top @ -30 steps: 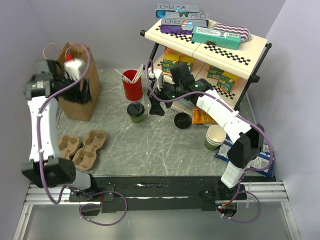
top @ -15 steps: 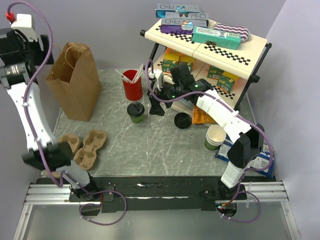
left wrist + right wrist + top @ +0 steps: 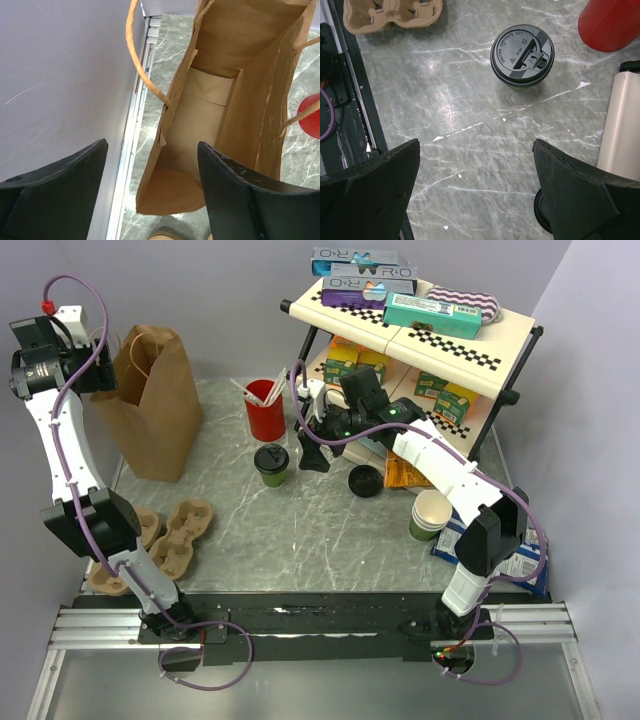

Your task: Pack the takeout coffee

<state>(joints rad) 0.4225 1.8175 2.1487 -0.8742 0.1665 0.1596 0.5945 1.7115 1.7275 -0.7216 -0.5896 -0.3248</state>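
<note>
The takeout coffee [image 3: 271,464], a dark green cup with a black lid, stands upright on the table in front of the red cup [image 3: 265,410]. It also shows in the right wrist view [image 3: 522,54]. My right gripper [image 3: 308,443] is open and empty, hovering just right of the coffee and apart from it; its jaws [image 3: 476,170] stand wide over bare table. The brown paper bag [image 3: 150,405] stands open at the back left. My left gripper [image 3: 98,378] is open and empty, raised above the bag's left edge, looking down into it [image 3: 152,170]. The bag's inside [image 3: 210,110] looks empty.
Two cardboard cup carriers [image 3: 175,535] lie at the front left. A lidless stack of green cups [image 3: 430,513] stands at the right. A loose black lid [image 3: 365,481] lies by the shelf rack [image 3: 440,340]. The wall is close on the left.
My left arm moved away from the bag, swung up to the far left, then came a little back toward the bag. The right arm and the coffee have not moved.
</note>
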